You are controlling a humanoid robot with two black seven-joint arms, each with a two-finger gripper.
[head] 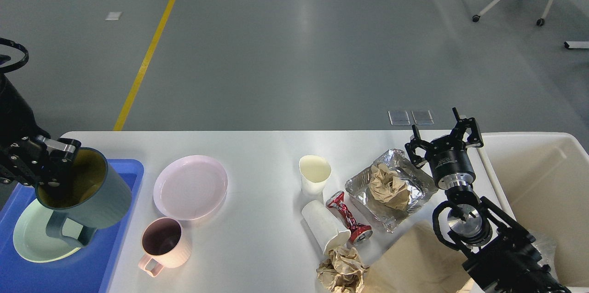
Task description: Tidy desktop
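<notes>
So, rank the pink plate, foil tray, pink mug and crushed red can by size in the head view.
1. Foil tray and pink plate: alike, so unranked
2. Pink mug
3. Crushed red can

A tray [120, 219] is sitting at the left end of the desktop [257, 150], with a plate [190, 187] lying just to its right and a mug [164, 244] standing in front of that plate. Right of centre, one paper cup [314, 173] is standing behind another cup [325, 226] lying on its side, with a crushed can [348, 217] lying beside it and a foil container [391, 189] sitting further right, near the bin [538, 192].

Cluttered white desktop [257, 146], rounded corners
</notes>
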